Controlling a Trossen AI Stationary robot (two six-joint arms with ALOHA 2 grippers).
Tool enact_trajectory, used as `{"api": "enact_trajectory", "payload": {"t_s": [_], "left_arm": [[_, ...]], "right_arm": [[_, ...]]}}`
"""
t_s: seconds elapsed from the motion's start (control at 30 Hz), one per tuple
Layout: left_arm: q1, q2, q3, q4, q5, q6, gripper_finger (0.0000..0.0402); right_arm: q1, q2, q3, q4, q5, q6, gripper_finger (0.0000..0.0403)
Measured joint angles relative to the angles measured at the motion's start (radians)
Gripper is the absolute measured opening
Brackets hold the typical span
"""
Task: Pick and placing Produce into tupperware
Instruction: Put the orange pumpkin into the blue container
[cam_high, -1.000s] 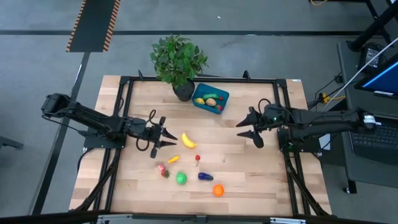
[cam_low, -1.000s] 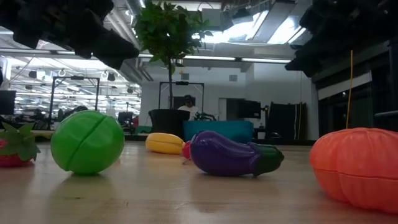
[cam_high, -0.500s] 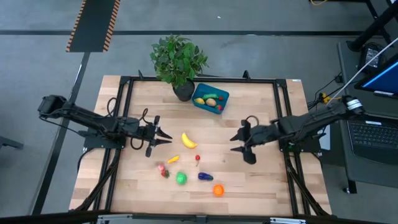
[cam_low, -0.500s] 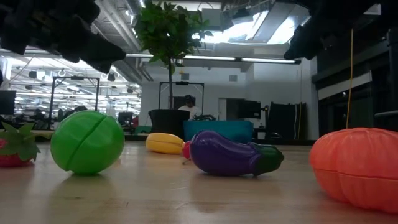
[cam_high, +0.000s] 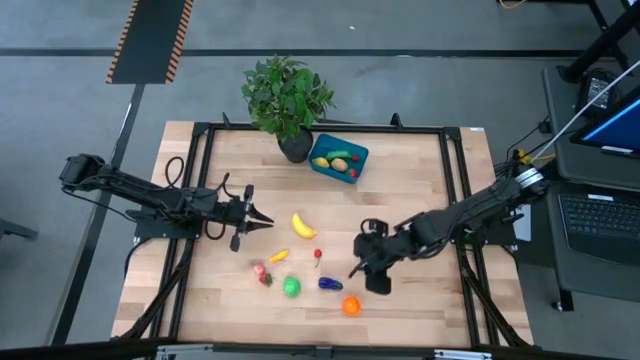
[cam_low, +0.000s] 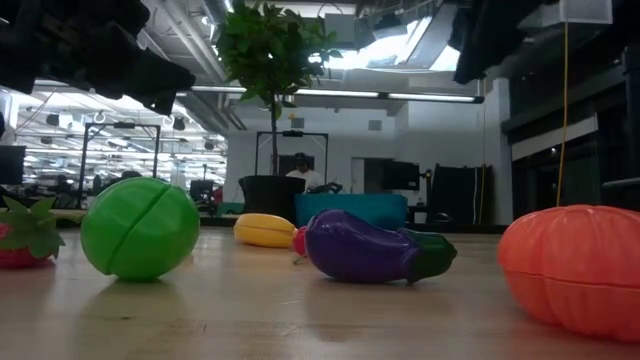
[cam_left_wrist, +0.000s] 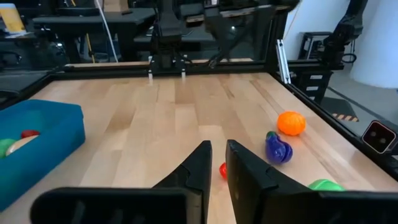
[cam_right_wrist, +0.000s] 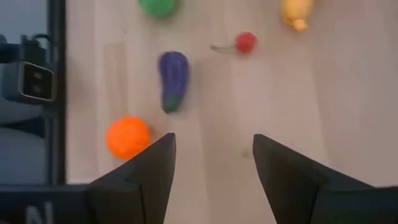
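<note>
Both arms over the bench, loose produce between them and the tupperware at the far edge.

The left gripper (cam_high: 262, 221) hovers near the yellow banana (cam_high: 303, 226), its fingers (cam_left_wrist: 196, 168) nearly together with only a thin slit between them, holding nothing. The right gripper (cam_high: 365, 277) stands with its fingers wide apart and empty, above bare wood just beside the purple eggplant (cam_high: 330, 284) and the orange piece (cam_high: 351, 306). A green piece (cam_high: 291, 287), a red cherry (cam_high: 318, 254) and a strawberry (cam_high: 262, 273) lie close by. The teal tupperware (cam_high: 360, 156) sits beside the potted plant (cam_high: 287, 97) and already holds several pieces. No readable writing or labels show anywhere.
</note>
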Motion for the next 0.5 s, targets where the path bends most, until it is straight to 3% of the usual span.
{"api": "enact_trajectory", "payload": {"t_s": [0.5], "left_arm": [[0.0,0.0,0.0,-0.023,0.002,0.002,0.0015]], "right_arm": [[0.012,0.144,0.056,0.248,-0.001,0.0,0.0216]]}}
